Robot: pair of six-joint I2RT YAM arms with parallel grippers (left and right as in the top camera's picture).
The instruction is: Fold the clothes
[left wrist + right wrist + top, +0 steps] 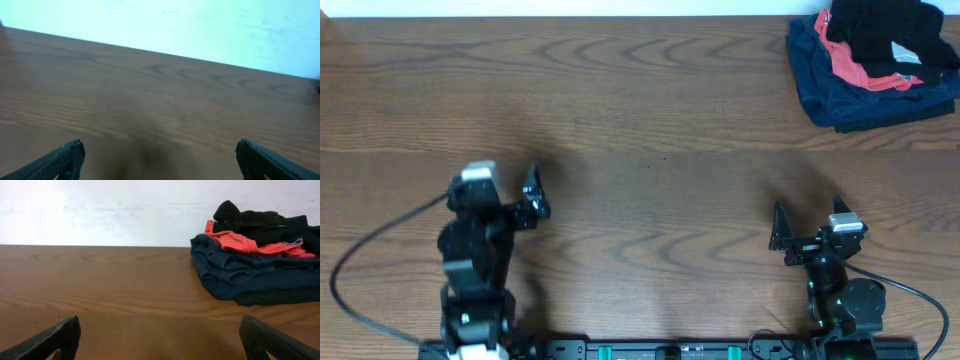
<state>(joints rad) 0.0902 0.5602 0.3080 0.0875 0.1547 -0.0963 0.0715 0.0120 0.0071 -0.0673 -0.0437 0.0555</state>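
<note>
The black clothes lie crumpled on top of a pile at the table's far right corner, and show in the right wrist view too as the black clothes. My left gripper stands open over bare wood at the near left, far from the pile. My right gripper is open at the near right, well short of the pile. In the wrist views the left gripper and the right gripper each have their jaws wide apart with only wood between them.
Under the black clothes lie a red garment and a folded dark navy garment. The wooden table ends at a white wall behind the pile. The arm bases and cables sit along the near edge.
</note>
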